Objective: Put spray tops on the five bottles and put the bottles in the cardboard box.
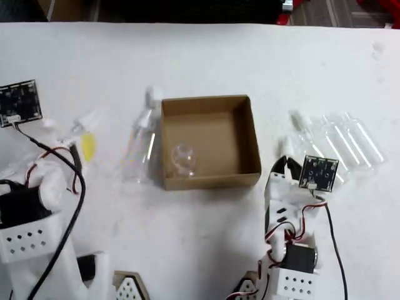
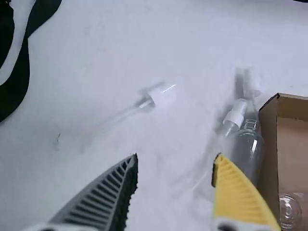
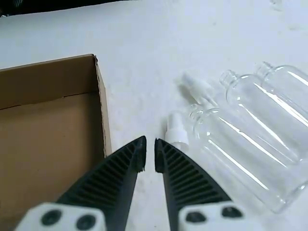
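Mid-table, cardboard box [image 1: 206,101] has one bottle [image 1: 183,157] inside; an uncapped bottle [image 1: 140,142] lies just beside its left wall, and three uncapped bottles [image 1: 340,140] lie to its right. Left gripper [image 2: 175,161] is spread wide and empty, near a loose spray top [image 2: 161,94]. Right gripper [image 3: 149,147] is nearly closed on nothing, beside a second spray top [image 3: 175,132].
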You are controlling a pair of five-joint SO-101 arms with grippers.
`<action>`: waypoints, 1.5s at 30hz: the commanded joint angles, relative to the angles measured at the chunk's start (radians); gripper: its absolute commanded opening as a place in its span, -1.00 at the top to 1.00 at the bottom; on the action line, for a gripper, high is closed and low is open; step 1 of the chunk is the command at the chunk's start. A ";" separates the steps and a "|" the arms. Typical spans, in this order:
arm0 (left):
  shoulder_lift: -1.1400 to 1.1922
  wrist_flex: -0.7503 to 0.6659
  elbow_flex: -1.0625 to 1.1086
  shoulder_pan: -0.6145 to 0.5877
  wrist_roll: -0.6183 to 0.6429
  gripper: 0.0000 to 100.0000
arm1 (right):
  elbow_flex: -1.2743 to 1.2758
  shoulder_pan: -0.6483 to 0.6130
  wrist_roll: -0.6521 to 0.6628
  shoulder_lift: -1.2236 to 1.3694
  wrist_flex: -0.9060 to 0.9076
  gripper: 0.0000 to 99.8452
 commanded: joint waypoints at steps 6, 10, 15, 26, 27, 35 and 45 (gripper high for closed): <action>0.005 -0.078 0.025 -0.005 -0.127 0.53 | 0.005 0.008 0.011 0.002 -0.013 0.96; 0.045 -0.032 -0.031 0.140 -0.239 0.54 | 0.005 0.004 0.011 -0.004 0.025 0.96; 0.315 0.021 -0.216 0.234 -0.302 0.54 | 0.005 0.004 0.011 -0.004 0.027 0.96; 1.058 0.163 -0.845 0.318 -0.216 0.54 | 0.005 0.002 0.011 -0.004 0.027 0.96; 1.119 0.170 -0.898 0.331 -0.216 0.54 | 0.005 0.002 0.011 -0.004 0.027 0.96; 1.506 0.189 -1.241 0.349 -0.198 0.54 | 0.005 0.002 0.011 -0.004 0.027 0.96; 1.702 0.198 -1.405 0.331 -0.153 0.54 | 0.005 0.002 0.011 -0.004 0.025 0.96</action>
